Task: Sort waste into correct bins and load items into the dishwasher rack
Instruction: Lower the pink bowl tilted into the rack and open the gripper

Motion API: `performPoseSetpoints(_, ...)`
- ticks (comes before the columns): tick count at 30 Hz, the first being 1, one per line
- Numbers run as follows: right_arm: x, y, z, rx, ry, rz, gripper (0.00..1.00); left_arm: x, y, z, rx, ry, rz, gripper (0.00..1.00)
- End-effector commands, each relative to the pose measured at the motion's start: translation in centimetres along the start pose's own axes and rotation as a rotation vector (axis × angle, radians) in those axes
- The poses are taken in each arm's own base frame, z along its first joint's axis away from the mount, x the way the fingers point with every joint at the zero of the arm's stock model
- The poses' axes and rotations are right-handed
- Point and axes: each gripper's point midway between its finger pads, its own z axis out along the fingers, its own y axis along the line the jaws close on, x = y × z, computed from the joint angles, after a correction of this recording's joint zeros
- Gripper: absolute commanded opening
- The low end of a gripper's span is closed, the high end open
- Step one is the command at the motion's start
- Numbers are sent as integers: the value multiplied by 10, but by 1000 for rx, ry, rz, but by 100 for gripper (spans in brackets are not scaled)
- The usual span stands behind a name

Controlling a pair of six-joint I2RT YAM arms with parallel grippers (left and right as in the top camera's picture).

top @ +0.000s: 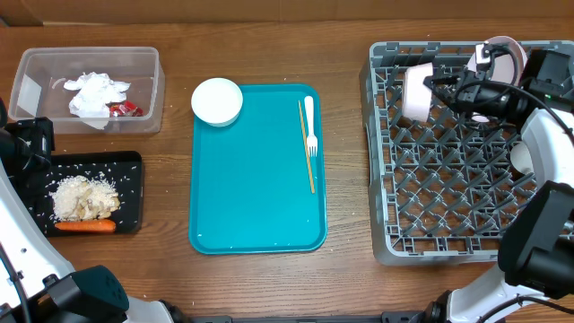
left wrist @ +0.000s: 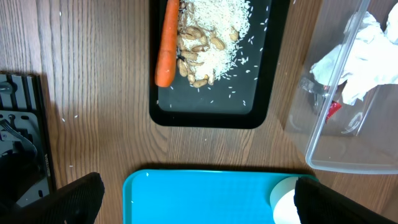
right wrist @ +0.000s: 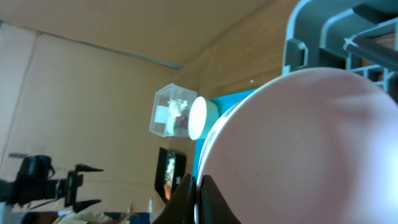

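While the right pincer grips the rim of a white bowl tipped on edge at the eleven o'clock corner of the dishwasher rack, the left pincer hangs spread apart. A second bowl and a fork lie on the teal tray.

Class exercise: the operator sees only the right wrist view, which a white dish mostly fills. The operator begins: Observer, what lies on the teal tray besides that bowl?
Observer: A white fork lies near the right edge of the teal tray, beside a thin wooden stick.
Operator: Is the left gripper holding anything?
Observer: No. The left gripper is open and empty, above the tray's edge near the bowl.
Operator: Where does my dish stand?
Observer: The white dish stands on edge in the far left corner of the grey rack, with the right gripper pinched on its rim.
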Motion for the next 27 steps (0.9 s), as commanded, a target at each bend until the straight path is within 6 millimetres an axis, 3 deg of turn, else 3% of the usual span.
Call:
performPoseSetpoints(1, 2, -17, 6, 32, -10, 68, 4, -1, 1, -1, -3, -7, 11, 100)
performPoseSetpoints(6, 0, -36, 9, 89, -54, 117, 4, -1, 1, -1, -3, -7, 11, 100)
performPoseSetpoints(12, -11, -40, 1, 104, -97, 148, 5, -1, 1, -1, -3, -7, 11, 100)
performPoseSetpoints(17, -29, -41, -21, 113, -156, 178, 8, -1, 1, -1, -3, -7, 11, 100)
performPoseSetpoints(22, -35, -50, -44, 143, -193, 236, 10, -1, 1, -1, -3, -7, 11, 100)
performPoseSetpoints(27, -43, -51, -87, 361, -280, 289, 15, -1, 1, -1, -2, -7, 11, 100)
